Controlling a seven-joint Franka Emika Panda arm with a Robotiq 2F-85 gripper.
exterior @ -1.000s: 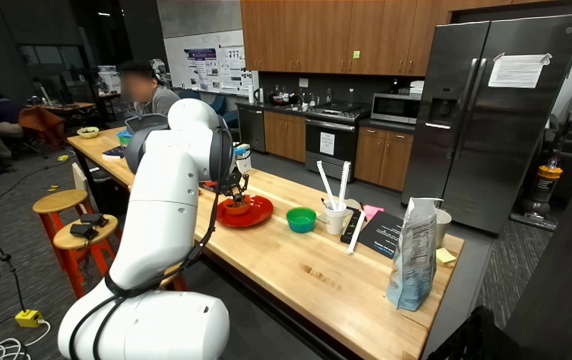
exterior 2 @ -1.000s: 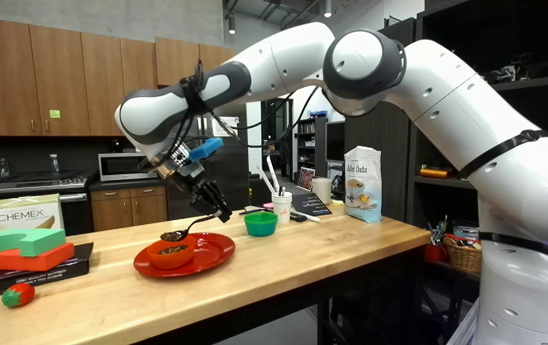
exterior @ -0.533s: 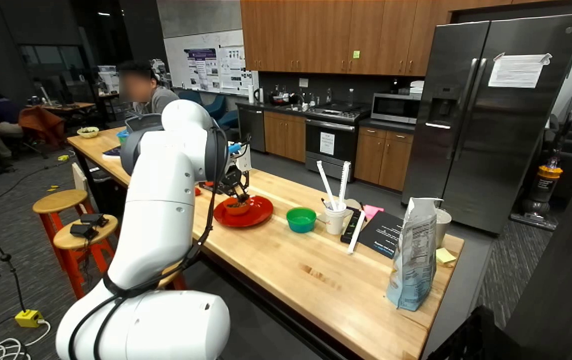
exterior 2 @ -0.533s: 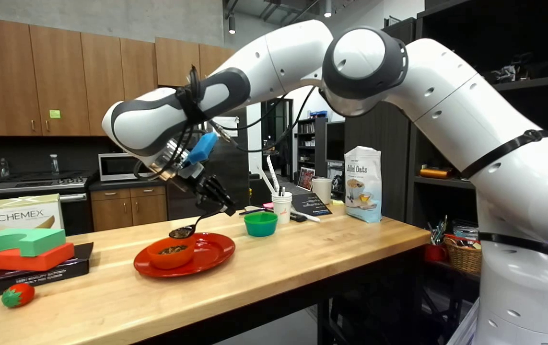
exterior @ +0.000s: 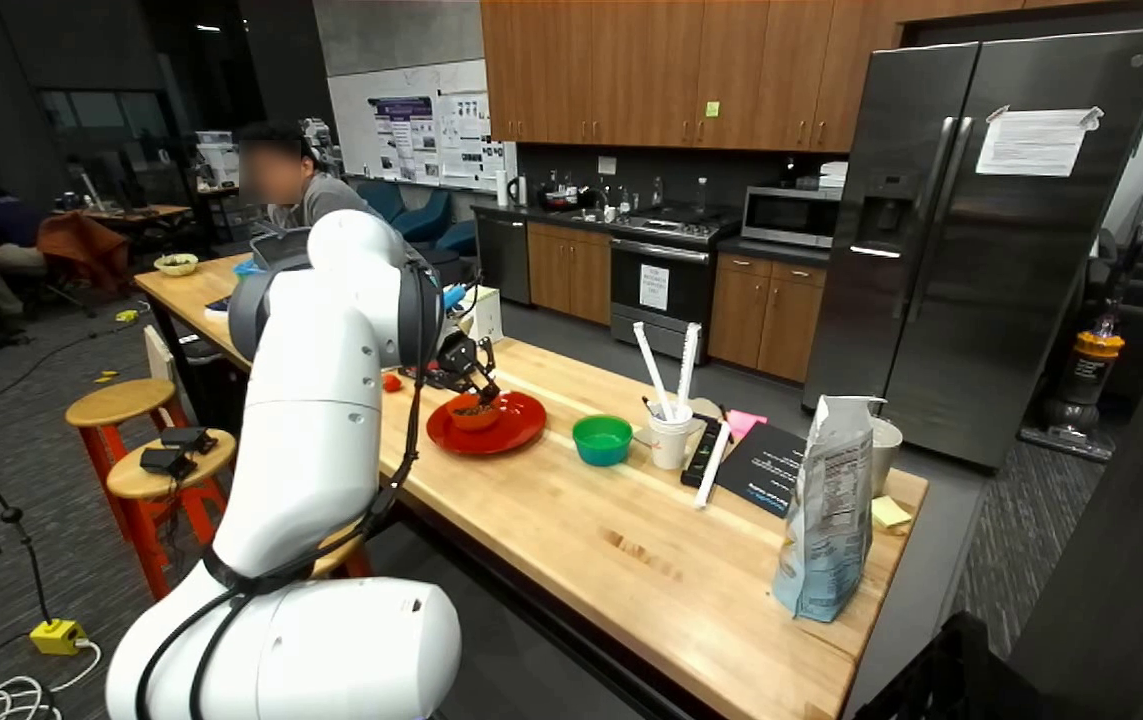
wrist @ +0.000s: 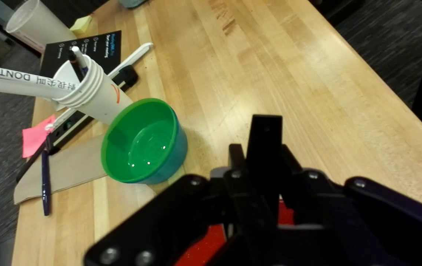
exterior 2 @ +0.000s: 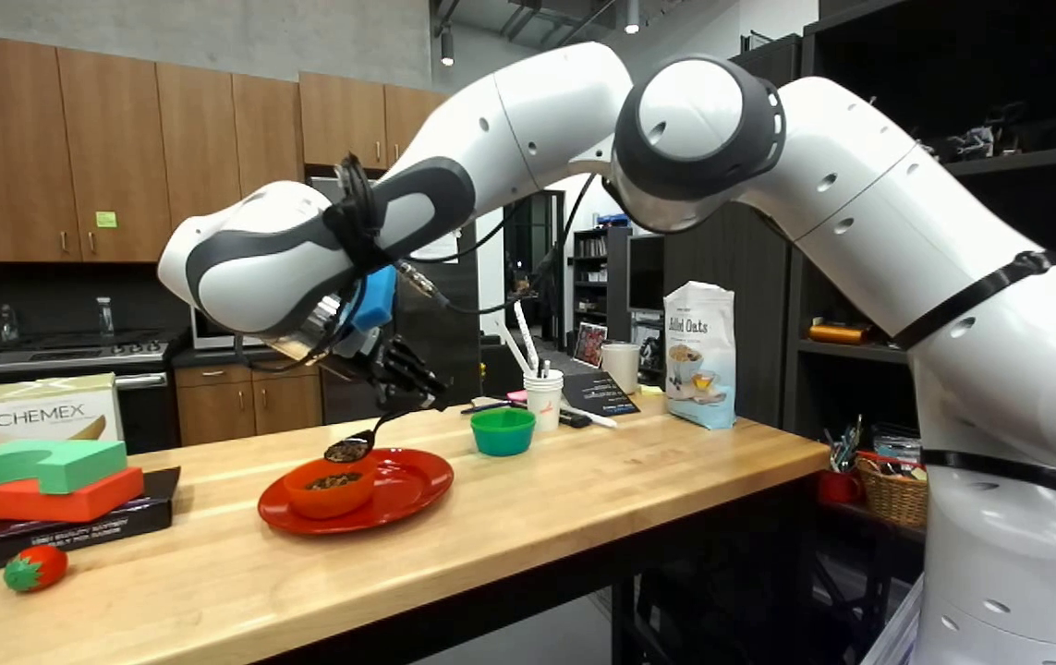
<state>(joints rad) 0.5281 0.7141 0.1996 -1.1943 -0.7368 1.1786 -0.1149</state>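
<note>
One spoon (exterior 2: 365,442) is gripped: its scoop hangs over the plate (exterior 2: 421,476), above the orange bowl (exterior 2: 329,500); contact with that bowl's rim cannot be confirmed. The jaws of the gripper (exterior 2: 430,395) are closed on the handle's upper end; the handle is not distinguishable in the wrist view.

The spoon is judged light, stiff and hard to break. Its smooth, shiny surface is likely to slip or rotate in a weak grip. Recommended hold: the handle, clear of the scoop, with the scoop level, because the brown bits (exterior 2: 345,451) in it are probably loose and easily spilt.

The orange bowl stands on the plate, off centre, and holds more brown bits. The green bowl (exterior 2: 503,440), near the plate but apart from it, shows glints on its inner floor in the wrist view. Farther from the plate, the cup (exterior 2: 542,404) holds sticks (exterior 2: 525,334) and pens (wrist: 75,63). Well apart from the plate stands the bag (exterior 2: 699,369); its contents are hidden.
</note>
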